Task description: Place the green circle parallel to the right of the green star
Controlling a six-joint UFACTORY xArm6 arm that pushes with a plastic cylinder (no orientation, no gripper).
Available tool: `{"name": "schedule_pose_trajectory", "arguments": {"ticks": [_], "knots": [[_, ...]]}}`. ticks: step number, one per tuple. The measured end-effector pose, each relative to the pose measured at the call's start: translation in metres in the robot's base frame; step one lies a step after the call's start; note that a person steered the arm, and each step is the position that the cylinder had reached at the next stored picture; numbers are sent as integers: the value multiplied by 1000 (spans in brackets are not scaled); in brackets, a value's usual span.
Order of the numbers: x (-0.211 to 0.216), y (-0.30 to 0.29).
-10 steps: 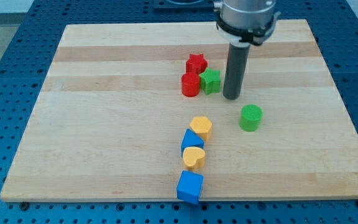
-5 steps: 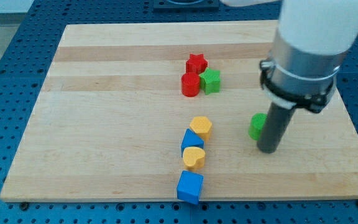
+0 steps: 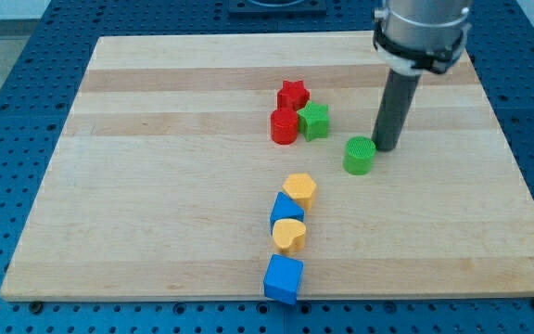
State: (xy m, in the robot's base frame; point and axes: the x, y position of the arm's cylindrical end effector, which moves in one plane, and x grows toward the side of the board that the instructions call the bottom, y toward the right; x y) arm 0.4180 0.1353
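The green circle (image 3: 359,155) lies on the wooden board, right of and a little below the green star (image 3: 314,121). The green star sits beside a red cylinder (image 3: 284,126), with a red star (image 3: 292,95) just above them. My tip (image 3: 385,147) rests on the board just to the right of the green circle, close to its upper right edge; whether they touch I cannot tell.
Below the cluster runs a column of blocks: a yellow hexagon (image 3: 299,190), a blue block (image 3: 286,211), a yellow heart (image 3: 289,236) and a blue cube (image 3: 283,278) near the board's bottom edge (image 3: 276,298).
The green circle has moved up and to the left, closer to the green star. My tip went from below right of the circle up to its upper right side.
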Motion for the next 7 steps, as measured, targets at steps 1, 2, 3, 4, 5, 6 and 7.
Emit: {"name": "schedule_pose_trajectory", "arguments": {"ticks": [1,2,3,4,5,6,7], "knots": [[-3,18],[14,32],[67,47],[103,20],[118,-9],[113,-32],[89,-44]]}}
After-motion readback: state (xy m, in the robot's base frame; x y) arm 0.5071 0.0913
